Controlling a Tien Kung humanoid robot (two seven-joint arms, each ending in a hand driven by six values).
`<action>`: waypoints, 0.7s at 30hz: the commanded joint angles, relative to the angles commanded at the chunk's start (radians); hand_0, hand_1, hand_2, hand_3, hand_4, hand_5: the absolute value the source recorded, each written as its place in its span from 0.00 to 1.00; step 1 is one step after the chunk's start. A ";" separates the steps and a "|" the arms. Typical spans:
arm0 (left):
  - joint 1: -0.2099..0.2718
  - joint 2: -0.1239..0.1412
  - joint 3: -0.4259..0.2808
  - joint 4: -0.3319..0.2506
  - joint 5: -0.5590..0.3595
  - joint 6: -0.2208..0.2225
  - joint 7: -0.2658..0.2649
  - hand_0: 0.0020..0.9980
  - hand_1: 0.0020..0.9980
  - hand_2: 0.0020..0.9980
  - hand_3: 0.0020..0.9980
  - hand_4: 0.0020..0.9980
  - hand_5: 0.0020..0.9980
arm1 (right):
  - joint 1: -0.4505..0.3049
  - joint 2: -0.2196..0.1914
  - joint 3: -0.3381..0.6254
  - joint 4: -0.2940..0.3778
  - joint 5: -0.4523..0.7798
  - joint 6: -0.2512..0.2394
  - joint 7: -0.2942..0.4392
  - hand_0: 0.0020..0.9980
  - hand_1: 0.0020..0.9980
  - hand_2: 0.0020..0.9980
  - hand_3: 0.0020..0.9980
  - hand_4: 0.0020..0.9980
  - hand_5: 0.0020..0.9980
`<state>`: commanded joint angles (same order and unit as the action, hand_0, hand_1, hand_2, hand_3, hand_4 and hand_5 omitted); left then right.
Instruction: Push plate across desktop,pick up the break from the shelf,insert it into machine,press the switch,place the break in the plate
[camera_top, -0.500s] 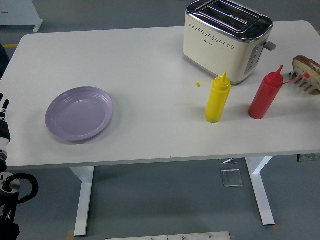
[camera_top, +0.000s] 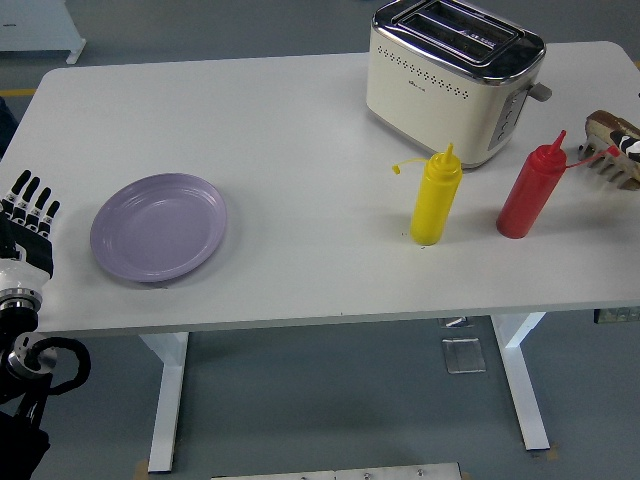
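Observation:
A lilac plate (camera_top: 158, 226) lies on the white table (camera_top: 300, 130) at the left, near the front edge. My left hand (camera_top: 28, 205) stands just left of it, fingers straight and pointing up, open and apart from the rim. A cream toaster (camera_top: 455, 75) with two empty slots stands at the back right. A slice of bread (camera_top: 606, 124) rests on a small shelf rack (camera_top: 612, 168) at the right edge. A small black-and-white piece (camera_top: 631, 147), seemingly part of my right hand, shows right beside the bread.
A yellow squeeze bottle (camera_top: 436, 197) and a red squeeze bottle (camera_top: 530, 192) stand in front of the toaster, between it and the table's near edge. The red bottle's nozzle is close to the rack.
My left hand has moved right toward the plate, its fingers now showing in full. A black-and-white piece has appeared at the right edge by the bread.

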<state>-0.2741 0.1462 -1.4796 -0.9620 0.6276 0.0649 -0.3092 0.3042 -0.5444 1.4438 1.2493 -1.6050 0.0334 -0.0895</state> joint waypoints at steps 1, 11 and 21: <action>-0.005 -0.001 0.008 0.008 -0.002 -0.004 0.000 0.94 0.91 0.89 0.81 0.60 1.00 | 0.002 0.000 -0.003 -0.002 -0.027 0.003 -0.002 0.90 0.87 0.88 0.88 0.76 0.32; -0.061 -0.008 0.082 0.081 -0.030 -0.032 -0.007 0.93 0.91 0.89 0.81 0.61 1.00 | 0.023 0.004 -0.032 -0.021 -0.179 0.008 -0.012 0.90 0.87 0.88 0.88 0.77 0.32; -0.115 -0.027 0.144 0.120 -0.057 -0.049 -0.012 0.93 0.91 0.89 0.81 0.61 1.00 | 0.066 0.015 -0.074 -0.080 -0.205 -0.033 -0.022 0.87 0.82 0.86 0.87 0.76 0.31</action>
<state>-0.3888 0.1194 -1.3358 -0.8421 0.5710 0.0159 -0.3207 0.3698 -0.5297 1.3694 1.1696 -1.8099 0.0001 -0.1112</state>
